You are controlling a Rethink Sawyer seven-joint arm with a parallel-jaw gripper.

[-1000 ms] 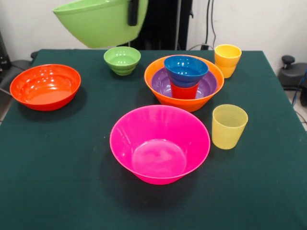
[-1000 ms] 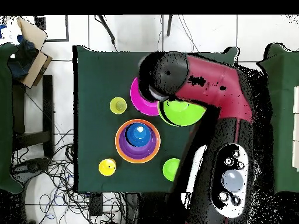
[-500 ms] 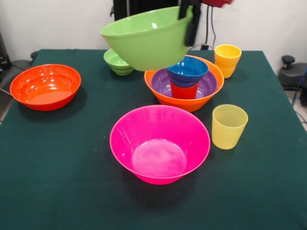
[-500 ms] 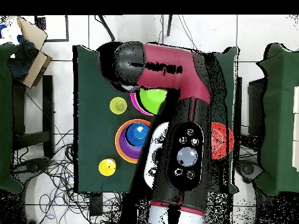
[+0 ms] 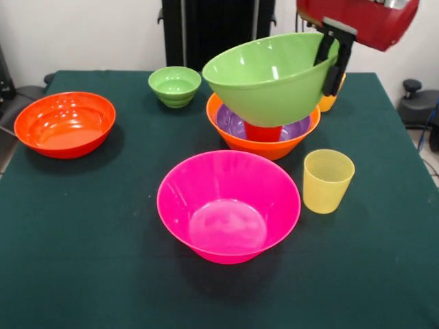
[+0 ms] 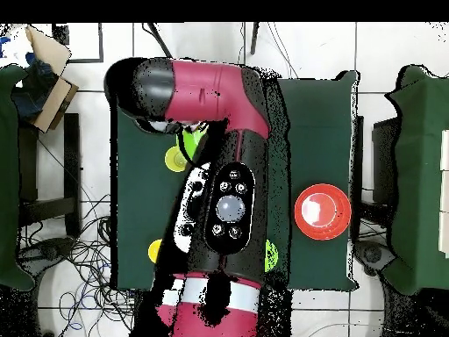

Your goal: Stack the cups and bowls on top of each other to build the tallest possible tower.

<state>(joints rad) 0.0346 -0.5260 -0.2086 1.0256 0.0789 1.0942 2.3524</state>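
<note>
My gripper (image 5: 330,64) is shut on the right rim of the medium green bowl (image 5: 271,79), one finger inside and one outside. It holds the bowl tilted in the air in front of the tower. The tower's base is the large orange bowl (image 5: 267,146), with the purple bowl (image 5: 231,120) and the red-orange cup (image 5: 264,132) inside it. The blue bowl is hidden behind the green one. On the table stand the pink bowl (image 5: 228,205), the red-orange bowl (image 5: 65,123), the small green bowl (image 5: 175,86) and a pale yellow cup (image 5: 327,180). Another yellow cup (image 5: 328,103) peeks out behind the gripper.
In the overhead view the arm (image 6: 219,175) covers most of the green table (image 6: 307,114). There the red-orange bowl (image 6: 323,211) and the pale yellow cup (image 6: 175,159) show beside it. A black stand (image 5: 206,31) rises behind the table.
The gripper has carried the medium green bowl rightward from the left to in front of the tower. The blue bowl is now covered by it. Nothing on the table has moved.
</note>
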